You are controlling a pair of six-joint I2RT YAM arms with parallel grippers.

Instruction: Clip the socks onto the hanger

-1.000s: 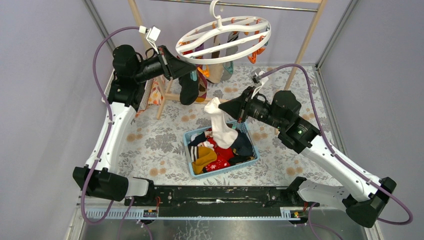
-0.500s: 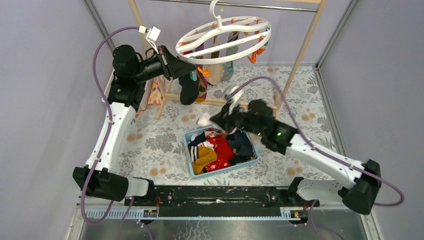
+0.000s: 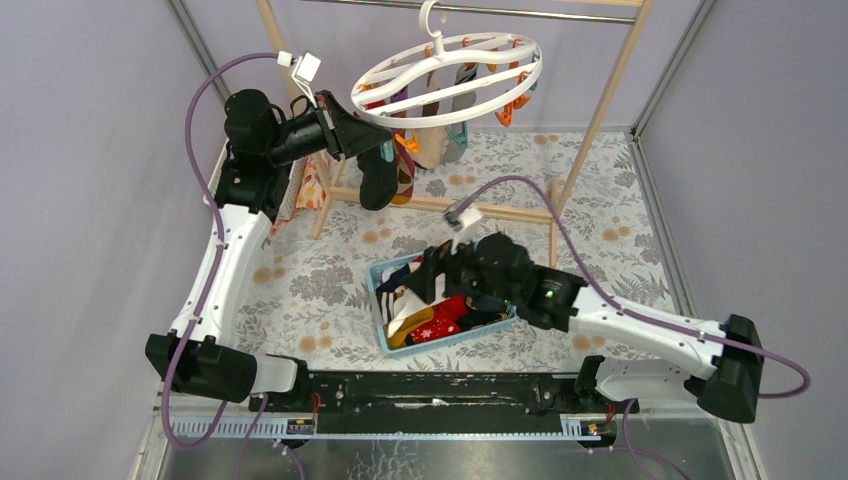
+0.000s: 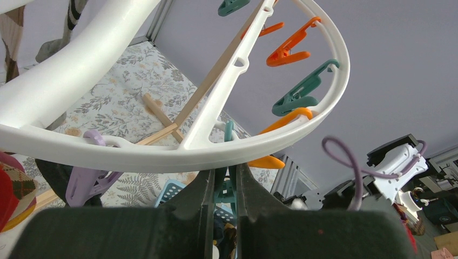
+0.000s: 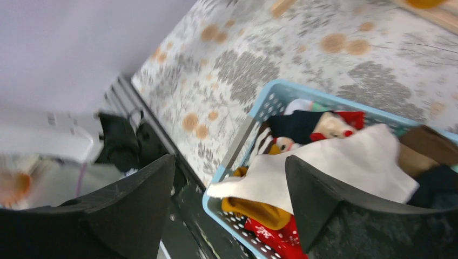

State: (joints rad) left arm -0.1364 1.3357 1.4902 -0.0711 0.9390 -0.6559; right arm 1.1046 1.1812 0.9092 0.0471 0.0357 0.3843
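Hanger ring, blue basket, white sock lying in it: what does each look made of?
Hanger ring: white moulded plastic, most likely; smooth and slightly glossy, with holes formed in the spokes.
Basket: light blue plastic, probably; thin wall perforated with rows of small holes.
White sock: soft fabric, matte, lying limp and creased; the knit is too blurred to tell.

We've got flat lilac-grey walls (image 3: 90,150) on three sides, with aluminium uprights (image 3: 188,42) in the back corners. A floral cloth (image 3: 310,290) with grey leaves and orange blooms covers the table. A tall wooden rail frame (image 3: 607,90) stands at the back, feet on the cloth. Light is even, shadows soft.
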